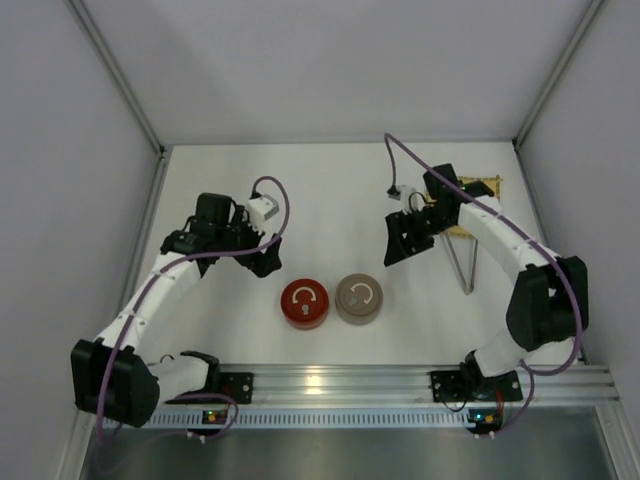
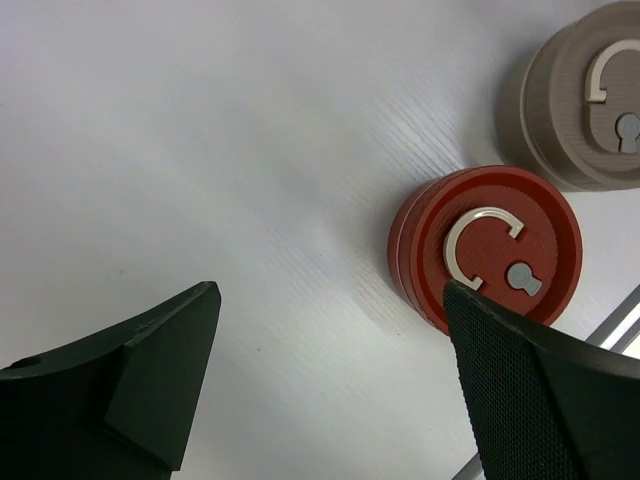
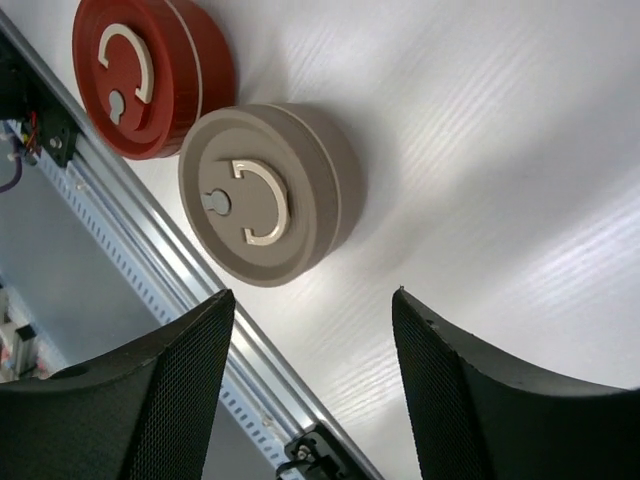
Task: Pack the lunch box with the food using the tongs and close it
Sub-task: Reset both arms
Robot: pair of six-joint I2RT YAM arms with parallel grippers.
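You're looking at the left tin (image 1: 305,303) sitting right beside the right tin (image 1: 359,298) up front on the surface (image 1: 330,200), tongs (image 1: 468,285) lying off right, mat (image 1: 482,187) behind those.

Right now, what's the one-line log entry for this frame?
left gripper open, empty | right gripper open, empty | red tin and tan tin lidded | tongs on table, ungripped | food not visible

Red tin (image 2: 530,215) and taupe tin (image 3: 300,160): matt, finely grained lids. C-shaped handles (image 2: 453,245): smooth cream plastic. Table (image 2: 250,150): white, smooth, faintly ribbed sheen. Right gripper (image 3: 315,310) pads (image 3: 480,400): black, matt, mesh-textured. Tongs (image 1: 468,284): bare silvery metal.
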